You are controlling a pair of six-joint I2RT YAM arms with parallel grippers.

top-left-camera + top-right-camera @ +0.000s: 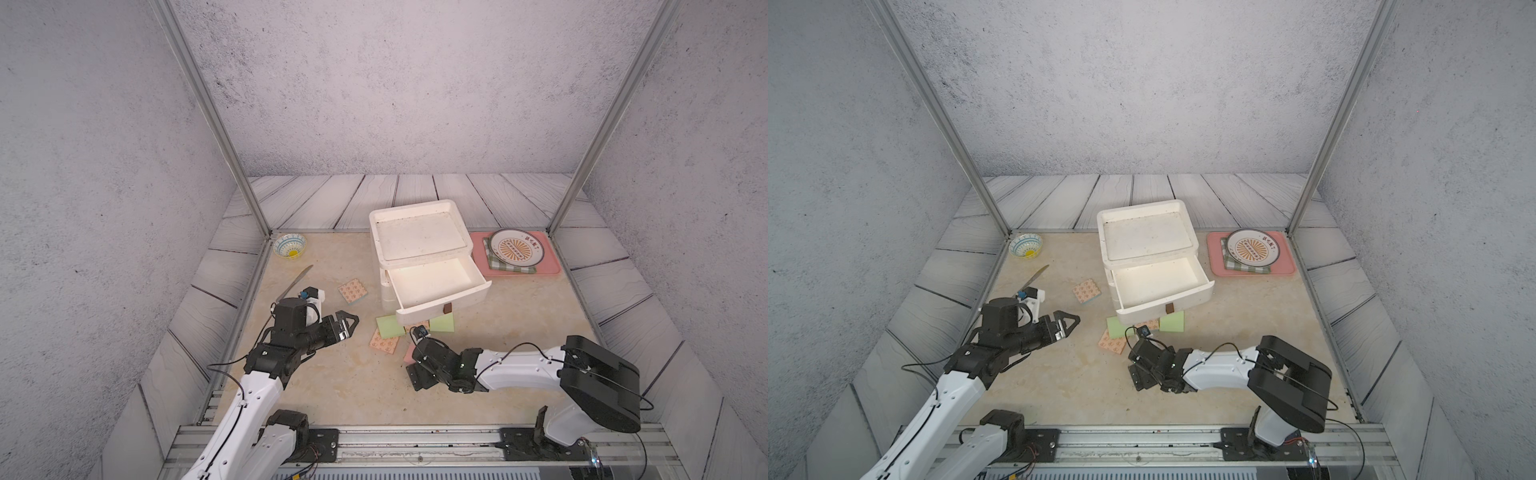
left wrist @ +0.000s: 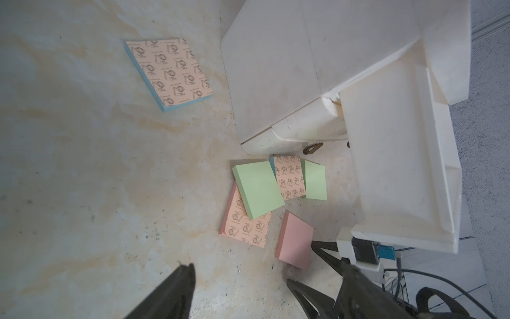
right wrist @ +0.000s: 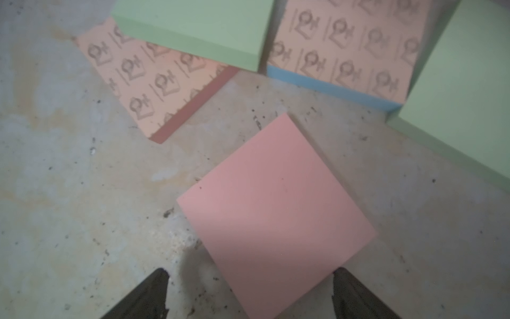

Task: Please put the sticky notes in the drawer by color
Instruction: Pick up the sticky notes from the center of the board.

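The right gripper (image 3: 249,273) sits low over the table (image 3: 69,193) with its jaws spread wide and nothing between the pads. The plain pink sticky pad (image 3: 276,210) lies flat straight ahead of it, its near corner reaching in between the two fingertips. The pad is square and sits cornerwise to the claw, so closing would probably meet slanted edges unless the wrist turns. It is a thin, matte, clean-edged block. Beyond it from the claw lie two light green pads (image 3: 193,27) and two orange-patterned pads (image 3: 154,80), partly under the empty, pulled-out top drawer (image 1: 436,305) of the white chest (image 1: 386,286). The left gripper (image 1: 351,324), also spread and empty, hovers well apart, so the right arm is nearer.
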